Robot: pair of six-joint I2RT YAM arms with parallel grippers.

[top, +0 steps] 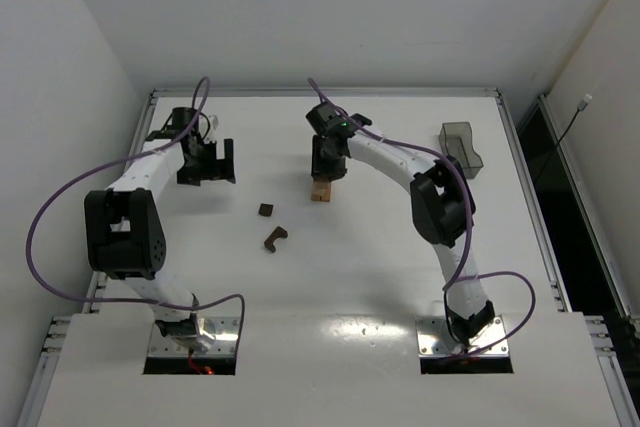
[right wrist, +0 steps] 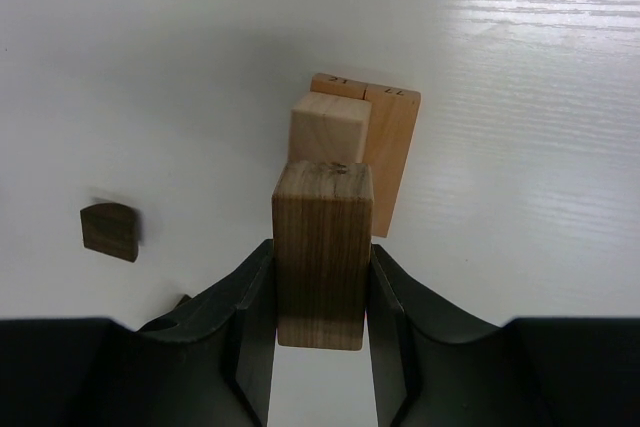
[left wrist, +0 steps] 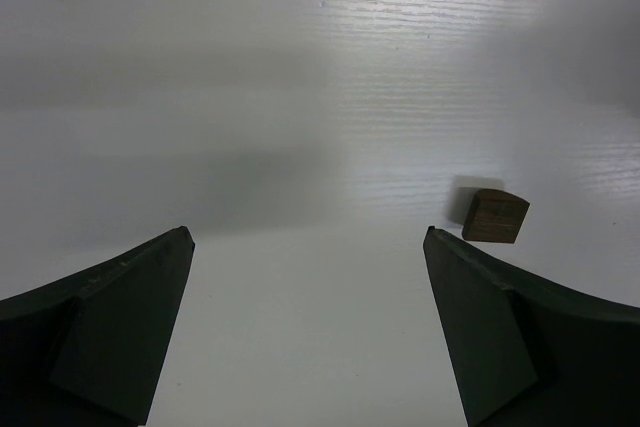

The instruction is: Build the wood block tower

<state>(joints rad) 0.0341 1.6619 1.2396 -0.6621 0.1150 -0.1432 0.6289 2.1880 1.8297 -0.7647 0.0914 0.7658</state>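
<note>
My right gripper (right wrist: 321,252) is shut on a dark brown wooden bar (right wrist: 322,202), held upright between its fingers. Just beyond the bar stands a light tan cube (right wrist: 329,127) resting on a flat orange-tan bar (right wrist: 392,152). From above, this gripper (top: 328,167) hangs over those tan blocks (top: 320,192) at the table's middle back. A small dark brown block (top: 265,211) and a dark notched piece (top: 275,238) lie loose nearer the front. My left gripper (top: 207,162) is wide open with nothing in it (left wrist: 308,237); the small dark block (left wrist: 495,215) sits just past its right finger.
A dark translucent bin (top: 462,147) stands at the back right. White walls close the table at the back and left. Purple cables loop from both arms.
</note>
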